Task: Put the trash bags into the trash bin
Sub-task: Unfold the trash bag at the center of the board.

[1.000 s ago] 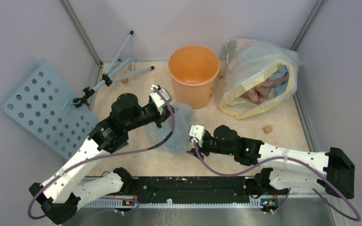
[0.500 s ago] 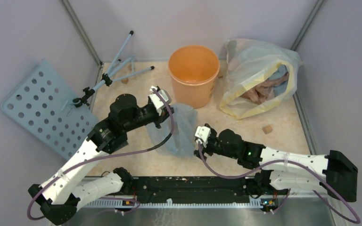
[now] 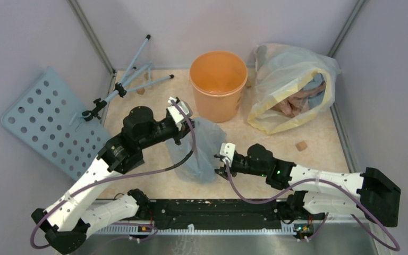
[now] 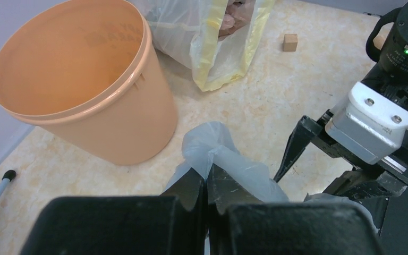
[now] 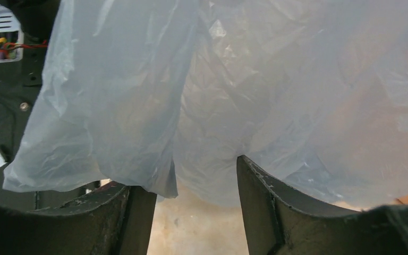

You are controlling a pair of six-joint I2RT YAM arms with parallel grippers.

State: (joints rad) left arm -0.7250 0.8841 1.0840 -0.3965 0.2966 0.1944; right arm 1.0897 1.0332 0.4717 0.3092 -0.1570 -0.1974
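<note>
right claw (image 5: 196, 178): fingers (image 5: 257, 186) apart, nothing pinched. trash bag (image 5: 191, 90) hangs right in front of it and fills most of the right wrist view. The bag's lower hem dips into the gap between the two fingers. Can't tell if the film touches the pads.

Top view: the right claw sits low at the bag's near-right edge, pointing into it. The bag is a crinkled grey-blue sheet strung between the two claws. Can't tell if its bottom rests on the tabletop (image 3: 319, 133).

left claw (image 4: 206, 183): fingers together, clamped on a bunched fold at the bag's top. A hump of film stands up just past the fingertips. The rest drops away below the claw, toward the right claw.

trash bin (image 4: 133, 127): just beyond the left claw, upright, mouth up, standing on the tabletop. The bag is outside it. The bunched top is close beside the bin wall, and a strip of tabletop shows between them in the left wrist view.

Further out, past the bin on the right claw's side: clear bag with yellow edges (image 3: 284, 69), lying on its side with its mouth toward the arms and cloth-like stuff inside. Small wooden block (image 3: 300, 145) sits beyond the right claw, near that bag and apart from it.

Outboard of the left claw: folded tripod (image 3: 130, 79) on the tabletop, and perforated grey panel (image 3: 42, 119) leaning off the tabletop edge.
</note>
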